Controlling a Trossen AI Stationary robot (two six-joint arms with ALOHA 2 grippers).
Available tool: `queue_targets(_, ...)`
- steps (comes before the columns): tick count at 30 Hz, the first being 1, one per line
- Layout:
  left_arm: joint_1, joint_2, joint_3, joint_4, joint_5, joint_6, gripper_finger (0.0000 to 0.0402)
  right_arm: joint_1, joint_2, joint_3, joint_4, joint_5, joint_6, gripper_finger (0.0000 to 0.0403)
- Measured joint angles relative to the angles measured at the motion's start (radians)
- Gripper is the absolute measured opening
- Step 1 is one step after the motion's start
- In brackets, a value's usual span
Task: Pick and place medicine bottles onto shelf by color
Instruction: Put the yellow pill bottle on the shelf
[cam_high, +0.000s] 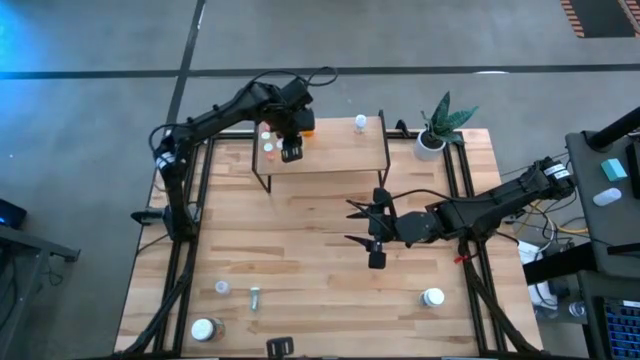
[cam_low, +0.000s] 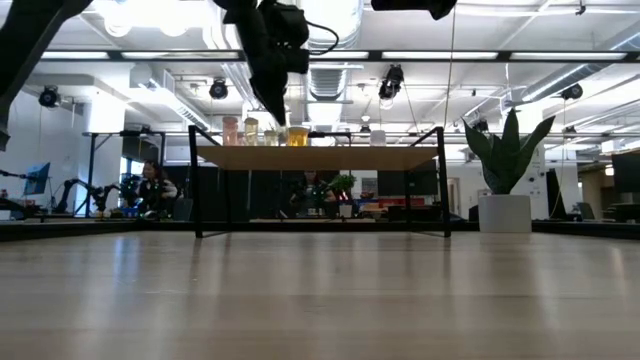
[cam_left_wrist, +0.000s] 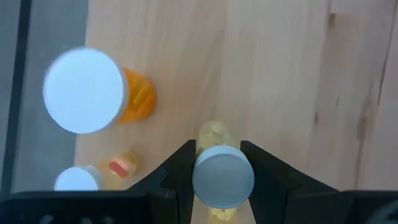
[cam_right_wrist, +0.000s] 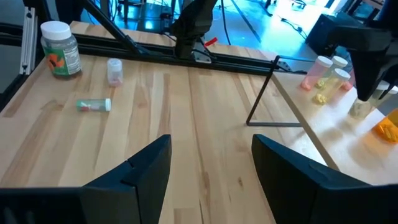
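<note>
My left gripper (cam_high: 291, 152) hangs over the left part of the shelf (cam_high: 335, 160), shut on a clear vial (cam_left_wrist: 214, 134) with pale yellow pills and a white cap (cam_left_wrist: 222, 177). Close by on the board stand an orange bottle (cam_left_wrist: 138, 99) with a white cap and a small vial (cam_left_wrist: 118, 167) with pink pills. Two pinkish vials (cam_right_wrist: 318, 71) stand at the shelf's far left, and a white-capped bottle (cam_high: 360, 123) farther right. My right gripper (cam_right_wrist: 211, 162) stands open above the table's middle (cam_high: 375, 238), holding nothing. My left gripper pinches the vial's upper body (cam_left_wrist: 214, 140), just under the cap, between its two fingers (cam_left_wrist: 180, 163). They come from above, pointing steeply down along the vial. The vial stands about upright with its base at the shelf board. Whether it rests there, I cannot tell.
On the table's near part lie or stand loose bottles: a wide labelled one (cam_right_wrist: 59, 48), a small vial (cam_right_wrist: 114, 70), a vial lying on its side (cam_right_wrist: 93, 105) and a white-capped one (cam_high: 432, 297). A potted plant (cam_high: 440, 125) stands at the far right.
</note>
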Motion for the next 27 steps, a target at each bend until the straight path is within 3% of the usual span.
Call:
queue_targets(16, 0.008, 0.014, -0.036, -0.002, -0.004, 0.0, 0.0101, 0.0, 0.0, 0.0, 0.0, 0.0, 0.008, 0.0215)
queue_targets(27, 0.008, 0.014, -0.036, 0.003, -0.004, 0.0, 0.0166, 0.0, 0.0, 0.0, 0.001, 0.0, 0.008, 0.0215)
